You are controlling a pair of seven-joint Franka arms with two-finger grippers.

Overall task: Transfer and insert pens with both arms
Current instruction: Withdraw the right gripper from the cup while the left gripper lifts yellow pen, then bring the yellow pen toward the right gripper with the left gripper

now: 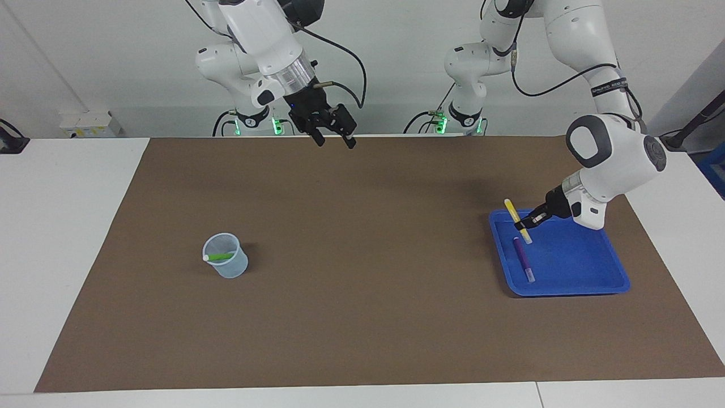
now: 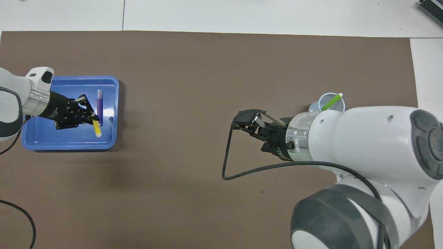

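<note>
My left gripper (image 1: 527, 222) (image 2: 90, 117) is shut on the yellow pen (image 1: 516, 218) (image 2: 97, 130). It holds the pen tilted in the air over the blue tray (image 1: 572, 290) (image 2: 52, 138). The purple pen (image 1: 524, 259) (image 2: 99, 103) lies flat in the tray, beside the held pen. The green pen (image 1: 222, 256) (image 2: 330, 102) leans inside a clear cup (image 1: 227, 266) (image 2: 316, 110) toward the right arm's end of the table. My right gripper (image 1: 334, 139) (image 2: 239, 120) hangs open and empty, high over the mat between the cup and the table's middle.
A brown mat (image 1: 362, 317) covers most of the white table (image 1: 56, 226). A black cable (image 2: 242, 173) loops down from the right wrist. Another cable (image 2: 24, 214) lies by the left arm's base. A white box (image 1: 90, 124) sits beside the right arm's base.
</note>
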